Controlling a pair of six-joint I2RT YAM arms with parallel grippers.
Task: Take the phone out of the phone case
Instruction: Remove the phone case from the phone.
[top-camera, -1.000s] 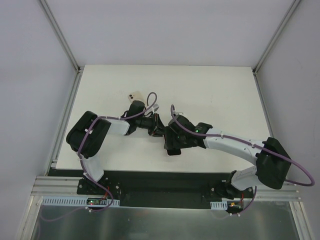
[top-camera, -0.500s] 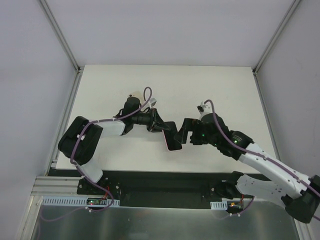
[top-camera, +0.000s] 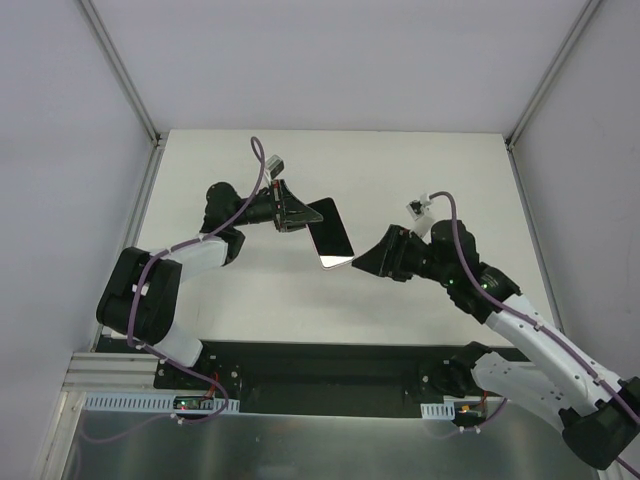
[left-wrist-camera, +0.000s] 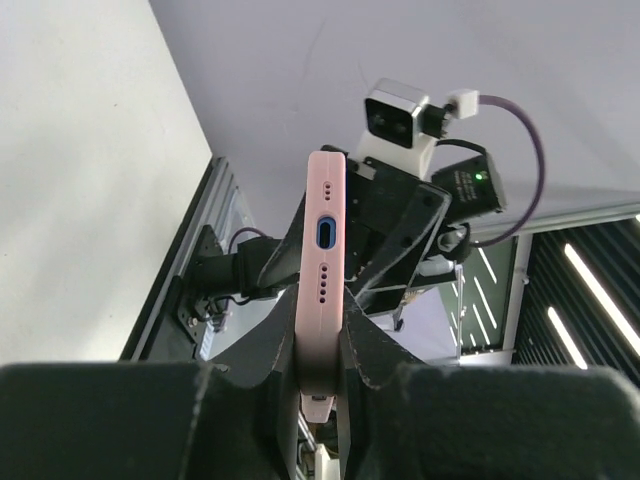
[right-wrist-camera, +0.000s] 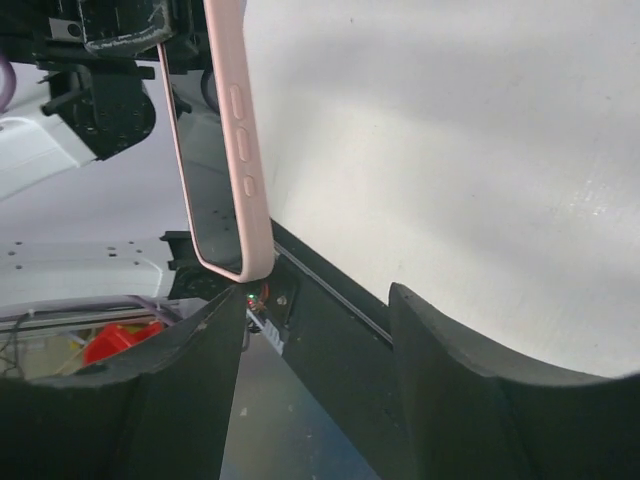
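Note:
The phone shows its dark screen inside the pink phone case and is held up above the white table. My left gripper is shut on the case's far end, with a finger pressed on each flat side. In the left wrist view the case's bottom edge with the port and speaker holes faces the camera. My right gripper stands open just right of the phone's near corner without touching it. The right wrist view shows the case's side buttons up left of the right gripper.
The white table lies under both arms. A black rail with the arm bases runs along its near edge. Aluminium frame posts and grey walls close in the left, right and back sides.
The two grippers were together at the table's middle. The left arm has lifted the cased phone up and back to the left. The right gripper has risen too, staying open beside the phone.

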